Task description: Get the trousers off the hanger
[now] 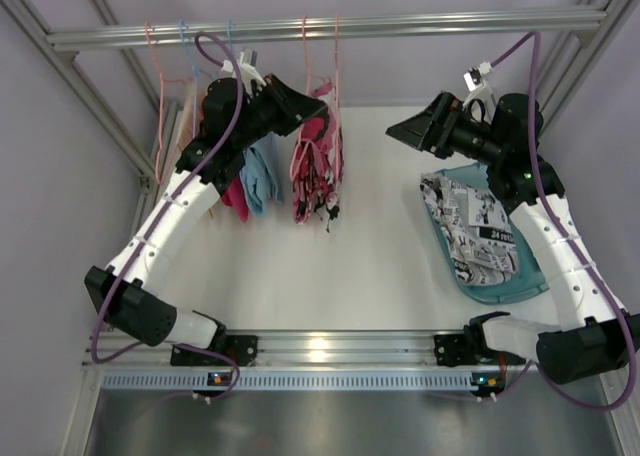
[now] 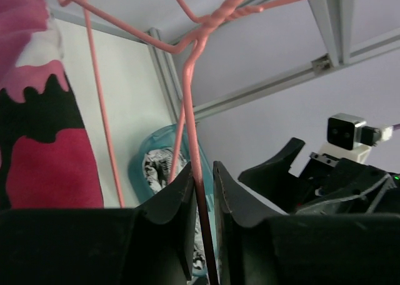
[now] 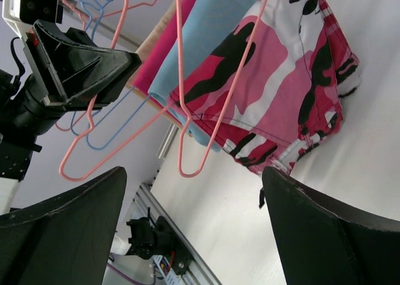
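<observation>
Trousers: the comic-print pair (image 1: 480,226) lies in the tray (image 1: 500,294) at three o'clock, the pink pair (image 1: 318,171) hangs on its hanger (image 2: 226,10) at twelve. My left jaws straddle the hanger wire, grip unclear; my right jaws gape empty.

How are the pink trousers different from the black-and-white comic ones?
The pink trousers have pink, red, black and white patches; the comic trousers are black and white with printed pictures. The pink trousers hang folded over a pink hanger on the rail at the back; the comic trousers lie flat in a blue-green tray on the right. Both are small cloth trousers.
</observation>
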You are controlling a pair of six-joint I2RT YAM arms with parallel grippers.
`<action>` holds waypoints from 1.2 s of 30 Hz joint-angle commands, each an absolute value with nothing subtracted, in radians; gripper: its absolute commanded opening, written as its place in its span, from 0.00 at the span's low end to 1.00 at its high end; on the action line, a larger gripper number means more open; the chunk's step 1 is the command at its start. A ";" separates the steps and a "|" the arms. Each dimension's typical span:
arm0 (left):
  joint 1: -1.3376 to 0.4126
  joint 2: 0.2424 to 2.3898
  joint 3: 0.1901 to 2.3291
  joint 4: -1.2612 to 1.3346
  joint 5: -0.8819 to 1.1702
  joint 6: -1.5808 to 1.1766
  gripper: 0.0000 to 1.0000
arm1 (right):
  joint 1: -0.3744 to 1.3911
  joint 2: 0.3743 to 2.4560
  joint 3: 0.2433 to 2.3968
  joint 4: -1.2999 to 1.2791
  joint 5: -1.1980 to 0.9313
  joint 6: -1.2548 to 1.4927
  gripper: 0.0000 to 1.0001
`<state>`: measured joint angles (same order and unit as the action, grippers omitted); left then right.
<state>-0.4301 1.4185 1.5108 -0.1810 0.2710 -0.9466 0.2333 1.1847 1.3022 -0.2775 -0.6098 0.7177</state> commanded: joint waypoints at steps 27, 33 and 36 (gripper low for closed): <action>-0.436 1.494 1.588 0.115 0.411 -1.247 0.00 | 0.219 1.158 1.304 -0.255 -0.630 0.704 0.90; -0.425 1.480 1.611 0.222 0.399 -1.198 0.00 | 0.218 1.157 1.299 -0.253 -0.629 0.700 0.90; -0.419 1.467 1.621 0.271 0.391 -1.160 0.00 | 0.219 1.155 1.296 -0.252 -0.630 0.698 0.90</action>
